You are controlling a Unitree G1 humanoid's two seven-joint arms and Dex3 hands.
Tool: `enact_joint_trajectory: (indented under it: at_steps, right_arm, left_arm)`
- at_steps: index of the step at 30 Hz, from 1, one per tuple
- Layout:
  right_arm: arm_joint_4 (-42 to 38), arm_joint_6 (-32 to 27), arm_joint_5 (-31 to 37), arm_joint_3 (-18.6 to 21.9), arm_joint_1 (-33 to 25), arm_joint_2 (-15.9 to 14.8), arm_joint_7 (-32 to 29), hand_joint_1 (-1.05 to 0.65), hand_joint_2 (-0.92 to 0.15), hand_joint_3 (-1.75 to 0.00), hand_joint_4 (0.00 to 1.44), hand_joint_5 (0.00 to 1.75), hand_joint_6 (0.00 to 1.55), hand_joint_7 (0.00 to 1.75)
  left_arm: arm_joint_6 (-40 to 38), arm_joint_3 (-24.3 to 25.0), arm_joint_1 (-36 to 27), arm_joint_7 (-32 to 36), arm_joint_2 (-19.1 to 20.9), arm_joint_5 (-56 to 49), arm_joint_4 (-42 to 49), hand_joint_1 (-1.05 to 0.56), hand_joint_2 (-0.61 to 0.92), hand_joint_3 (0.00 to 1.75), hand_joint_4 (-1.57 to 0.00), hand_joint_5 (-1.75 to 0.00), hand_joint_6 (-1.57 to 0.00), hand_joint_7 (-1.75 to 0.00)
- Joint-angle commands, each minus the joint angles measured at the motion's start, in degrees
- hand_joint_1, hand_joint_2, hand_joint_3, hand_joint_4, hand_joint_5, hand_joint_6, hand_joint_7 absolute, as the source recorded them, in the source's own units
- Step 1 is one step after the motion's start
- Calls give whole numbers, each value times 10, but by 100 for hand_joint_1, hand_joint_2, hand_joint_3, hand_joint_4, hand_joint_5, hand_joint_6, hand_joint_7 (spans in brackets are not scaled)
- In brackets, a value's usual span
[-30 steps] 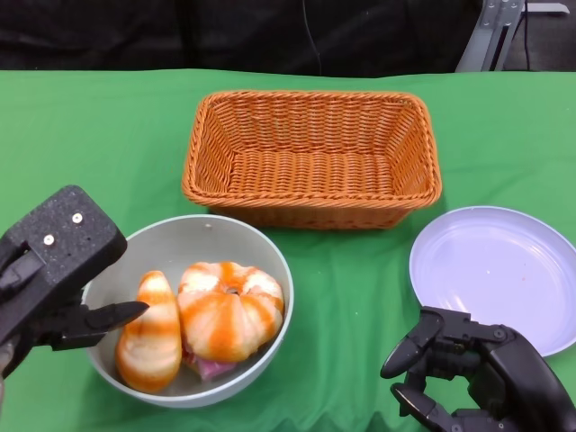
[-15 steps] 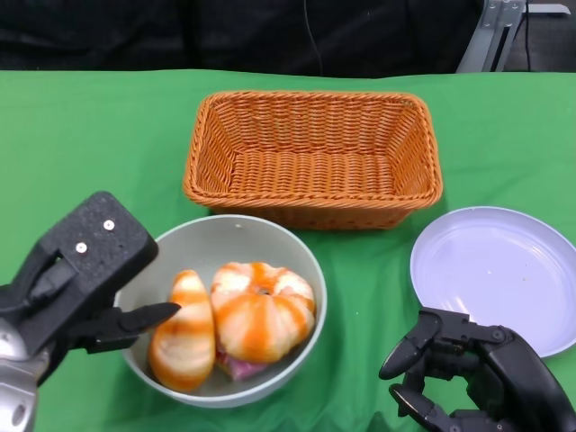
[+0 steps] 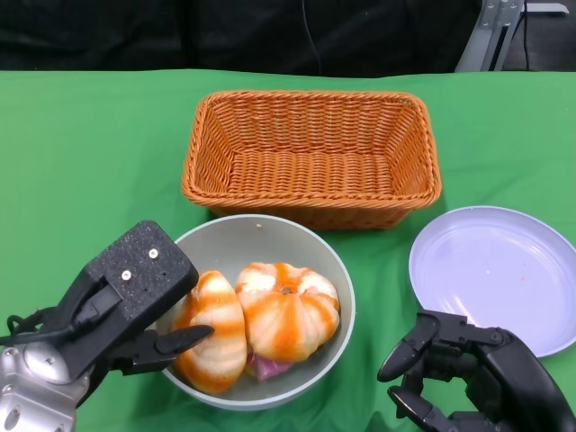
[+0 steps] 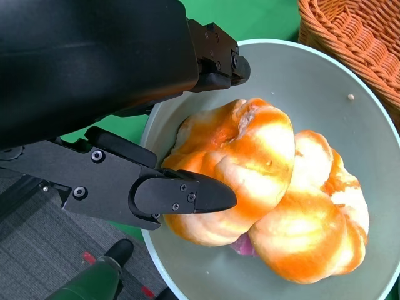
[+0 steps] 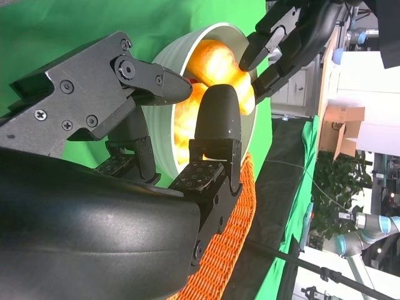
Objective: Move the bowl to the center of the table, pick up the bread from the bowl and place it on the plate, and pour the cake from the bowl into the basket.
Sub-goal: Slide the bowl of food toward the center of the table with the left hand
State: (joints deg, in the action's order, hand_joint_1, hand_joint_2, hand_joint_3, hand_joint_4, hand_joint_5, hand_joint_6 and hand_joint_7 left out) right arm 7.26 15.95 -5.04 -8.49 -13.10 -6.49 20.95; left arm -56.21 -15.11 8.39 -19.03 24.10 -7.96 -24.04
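While the left robot hand (image 3: 108, 315) stays open at the bowl (image 3: 333, 279) rim, clear of the basket (image 3: 310, 153), the right robot hand (image 3: 468, 373) hovers half-curled, empty, below the plate (image 3: 495, 270).

left hand (image 4: 187, 125) open at bowl (image 4: 325, 94) rim, bread (image 4: 234, 169) inside

Green cloth (image 3: 90, 144) covers desk under both robot hands. Black backdrop (image 3: 270, 36) beyond far edge. Grey metal frame (image 3: 493, 31) beyond, right-hand side.
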Motion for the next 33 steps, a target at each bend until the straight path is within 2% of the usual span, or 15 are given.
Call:
enact_joint_trajectory:
  at_steps: [1, 12, 19, 27, 33]
  right_arm:
    - [0, 0, -3, 0, 0, -3, -2, -15, -58, -79, 74, 148, 76, 107]
    - [-7, 1, 4, 1, 3, -4, -3, -16, -59, -76, 74, 147, 77, 107]
    - [-10, 3, 3, 2, 3, -3, -2, -16, -59, -76, 74, 148, 76, 108]
    - [-10, 4, 6, 3, 3, -3, -4, -16, -59, -74, 73, 148, 75, 108]
    - [-10, 6, 7, 4, 4, -5, -3, -16, -59, -75, 73, 148, 75, 109]
  left_arm:
    - [8, -2, -3, 2, 0, 1, -7, -52, 92, 37, -46, -4, -9, 0]
    - [6, 24, -9, 7, -34, 28, -27, -50, 92, 36, -33, 0, -8, -1]
    - [-6, 37, -10, 9, -34, 37, -44, -49, 92, 35, -39, -3, -8, -1]
    - [9, 58, -7, 17, -7, 27, -67, -50, 92, 32, -33, 0, -12, -2]
    - [26, 64, -6, 8, 22, 26, -72, -47, 92, 30, -40, -4, -15, -3]
